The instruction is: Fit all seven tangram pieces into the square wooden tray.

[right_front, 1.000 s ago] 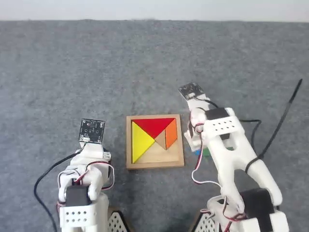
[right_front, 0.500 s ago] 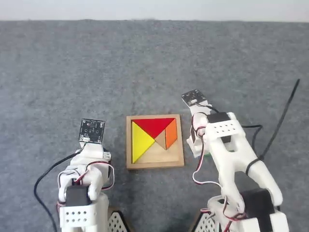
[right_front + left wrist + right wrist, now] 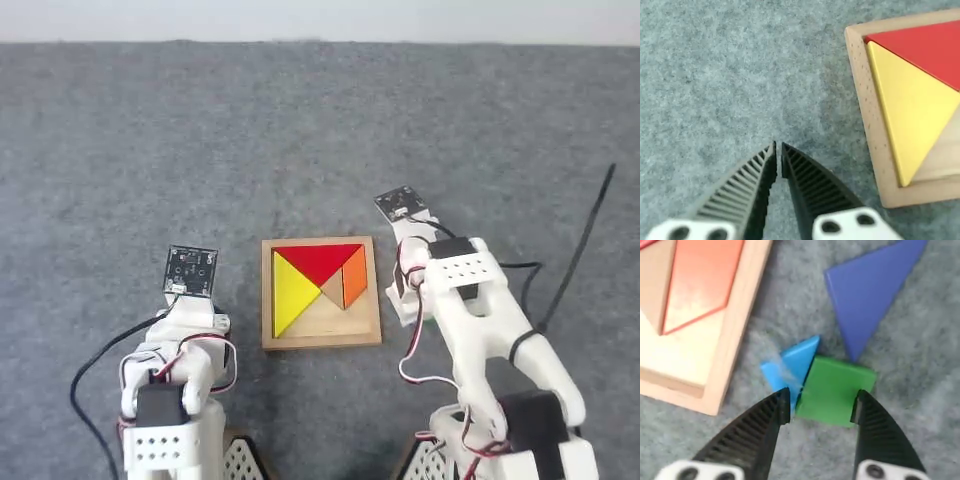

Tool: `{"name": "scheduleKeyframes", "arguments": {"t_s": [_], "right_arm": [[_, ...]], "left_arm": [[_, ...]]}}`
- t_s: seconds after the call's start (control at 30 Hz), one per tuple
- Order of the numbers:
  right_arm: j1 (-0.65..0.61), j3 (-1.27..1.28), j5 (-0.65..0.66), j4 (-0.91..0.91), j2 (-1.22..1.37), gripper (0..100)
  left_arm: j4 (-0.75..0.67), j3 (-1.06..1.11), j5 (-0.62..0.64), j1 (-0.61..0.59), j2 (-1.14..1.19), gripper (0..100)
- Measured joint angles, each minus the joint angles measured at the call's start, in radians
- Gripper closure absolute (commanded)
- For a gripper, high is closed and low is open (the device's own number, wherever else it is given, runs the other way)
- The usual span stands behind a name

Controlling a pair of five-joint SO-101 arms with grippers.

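— What does the right pincer point(image 3: 822, 399) do?
— Its two fingers stand apart, one on each side of the green square point(image 3: 837, 390). If they press it, I cannot tell.

— How does this square lie?
— Flat on the grey bench point(image 3: 920, 390), just off the tray's 3 o'clock side. A light blue triangle point(image 3: 790, 365) touches one of its edges and lies between it and the tray point(image 3: 735, 345), near the rim but not against it. A bigger dark blue triangle point(image 3: 865, 295) lies beside them, and its sharp point comes up to the square.

— And the left pincer point(image 3: 778, 147)?
— Its fingers are together, with nothing between them. It is over bare bench on the tray's 9 o'clock side, apart from the rim.

— What is inside the tray point(image 3: 320, 343)?
— Four pieces:
- a red triangle point(image 3: 320, 262) at 12 o'clock
- a yellow triangle point(image 3: 290, 295) at 9 o'clock
- an orange piece point(image 3: 355, 280) with slanted ends at 3 o'clock
- a small plain wooden triangle point(image 3: 330, 290) in the middle, touching the others

The part towards 6 o'clock shows only the pale wooden floor.
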Motion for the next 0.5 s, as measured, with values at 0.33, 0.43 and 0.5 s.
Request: {"name": "scheduleKeyframes", "arguments": {"t_s": [0.33,0.43,0.5], "right_arm": [[0.074,-0.014,0.002,-0.032,0.064,77.9],[0.074,-0.025,0.002,-0.032,0.075,77.8],[0.072,-0.026,0.002,-0.032,0.075,77.8]], "left_arm": [[0.0,0.0,0.0,0.0,0.0,98],[0.0,0.0,0.0,0.0,0.0,98],[0.0,0.0,0.0,0.0,0.0,98]]}}
